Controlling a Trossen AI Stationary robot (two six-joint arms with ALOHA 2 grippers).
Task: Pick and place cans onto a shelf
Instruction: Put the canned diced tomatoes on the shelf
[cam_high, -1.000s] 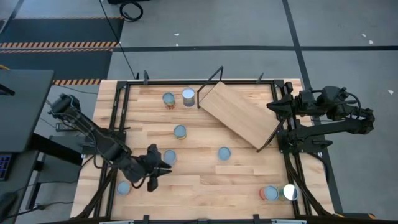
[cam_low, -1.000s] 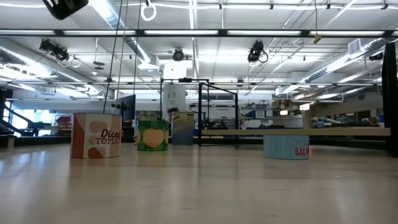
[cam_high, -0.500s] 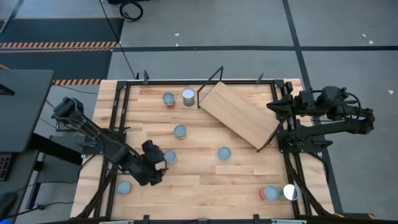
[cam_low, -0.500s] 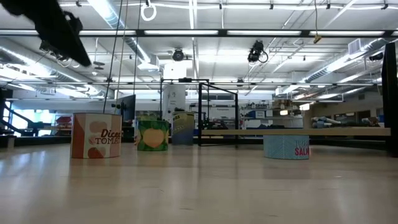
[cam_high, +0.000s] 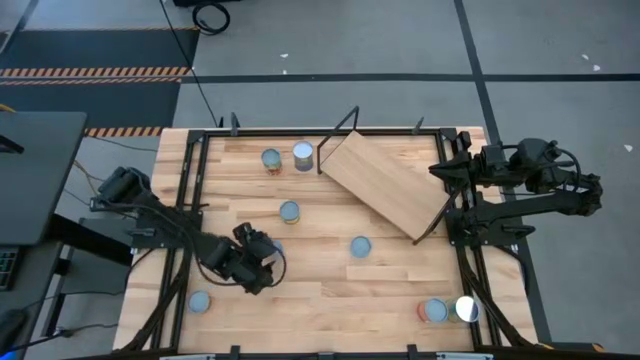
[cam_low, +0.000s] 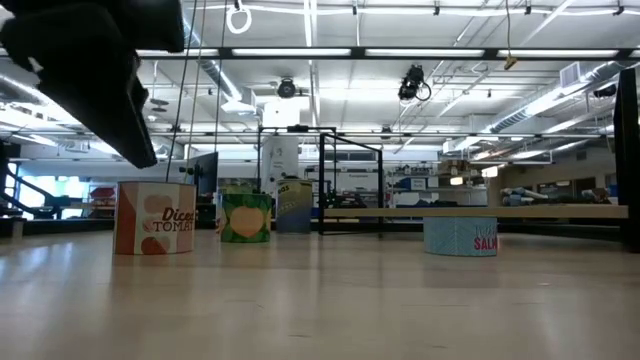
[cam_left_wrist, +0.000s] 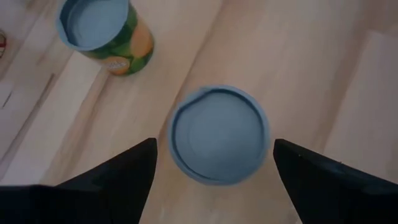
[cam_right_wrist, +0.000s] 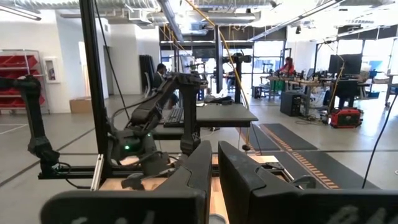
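Change since earlier: the left gripper (cam_high: 262, 262) has swung from beside the near-left can (cam_high: 198, 301) to directly above the pale-blue-topped can (cam_left_wrist: 219, 133) in the left-middle of the table; in the low view its dark bulk now fills the upper left corner.

Left gripper: its 2 fingers (cam_left_wrist: 118, 174) are spread wide, 1 on each side of the can's round top, not touching it. It hovers above the can, looking down at a slant.

Right gripper: parked at the table's right edge, raised and level; its fingers (cam_right_wrist: 186, 180) sit nearly together with a thin gap, holding nothing.

Target can: upright on the wooden tabletop (cam_high: 330, 290), well apart from the shelf. In the high view the arm hides most of it.

Other cans: a green-and-orange can (cam_left_wrist: 102, 34) stands near the target. 2 stand at the far edge, 1 at the near left, 1 in the centre, 2 at the near right corner.

Shelf: a light wood board (cam_high: 385, 185) on a thin black wire frame, set diagonally at the far right, with no cans on it.

Handling: likely rigid tin, smooth and a little slippery, moderately heavy if full. A squeeze across the straight side wall, below the rim, looks the safest hold.

What each view adds: only the left wrist view shows the can centred between the fingers. The low view shows can labels, including a red tomato can (cam_low: 155, 217).
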